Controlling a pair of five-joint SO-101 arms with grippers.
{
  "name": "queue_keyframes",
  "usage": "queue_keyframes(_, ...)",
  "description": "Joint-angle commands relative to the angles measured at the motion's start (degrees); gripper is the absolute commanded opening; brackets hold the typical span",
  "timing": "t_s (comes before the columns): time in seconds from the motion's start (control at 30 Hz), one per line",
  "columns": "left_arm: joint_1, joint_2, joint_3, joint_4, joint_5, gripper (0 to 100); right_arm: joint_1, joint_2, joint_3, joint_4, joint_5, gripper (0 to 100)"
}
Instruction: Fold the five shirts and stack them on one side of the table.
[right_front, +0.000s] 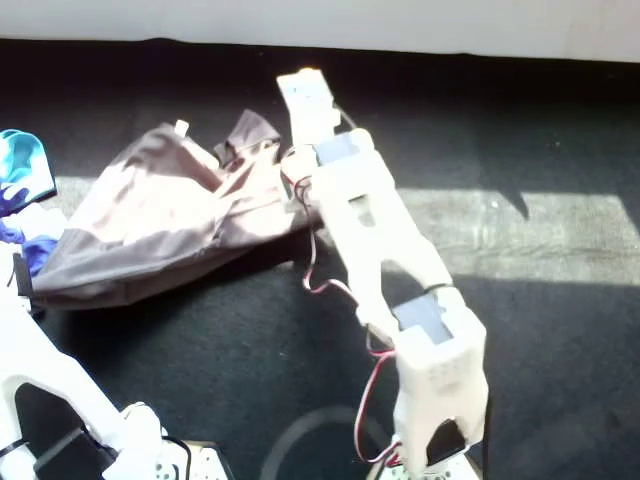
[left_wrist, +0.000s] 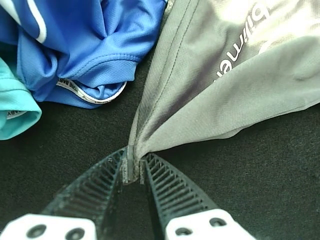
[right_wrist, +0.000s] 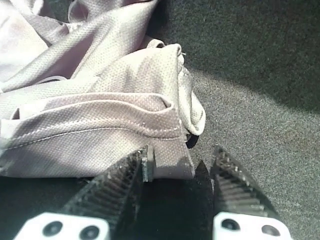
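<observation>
Our left gripper (left_wrist: 134, 167) is closed on a corner of the grey shirt (left_wrist: 220, 90). Our right gripper (right_wrist: 180, 162) stands parted, with the shirt's hem between its jaws. The shirt lies crumpled on the dark table (right_front: 250, 350). Near the left gripper we see a blue shirt (left_wrist: 85, 45) and a teal shirt (left_wrist: 12, 107) beside the grey one.

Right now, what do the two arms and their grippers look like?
The left arm and right arm are boxy white plastic. The right arm has blue-grey motor blocks at its joints and thin red cables looping beside it. The left gripper and right gripper have black ribbed fingers on white mounts with screw holes.
</observation>
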Motion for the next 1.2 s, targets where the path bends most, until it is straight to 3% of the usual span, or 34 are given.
queue_keyframes(0.0,-0.57,-1.98,-0.22,0.0,-0.62,1,-0.48,3.12,-6.29,-0.31,3.69,12.5)
queue_keyframes(0.13,-0.48,-1.8,-0.22,0.0,-0.62,1,-0.57,6.64,-12.7,3.56,5.54,0.0)
queue_keyframes(0.37,0.84,-1.54,-0.22,0.0,-0.53,1,4.53,4.88,-27.56,14.64,5.8,0.7)
queue_keyframes(0.57,11.21,-1.54,-0.84,0.0,-0.18,1,11.12,1.01,-41.1,26.15,6.95,0.6)
queue_keyframes(0.67,17.8,-1.98,-1.36,0.0,4.92,1,13.76,-0.4,-46.46,31.52,10.2,0.6)
queue_keyframes(0.9,26.59,-1.98,-13.14,0.09,14.59,1,22.55,-8.66,-51.03,31.69,10.64,0.6)
queue_keyframes(1.17,29.49,-2.07,-33.71,2.81,17.32,1,28.88,-25.19,-50.42,31.69,10.73,0.6)
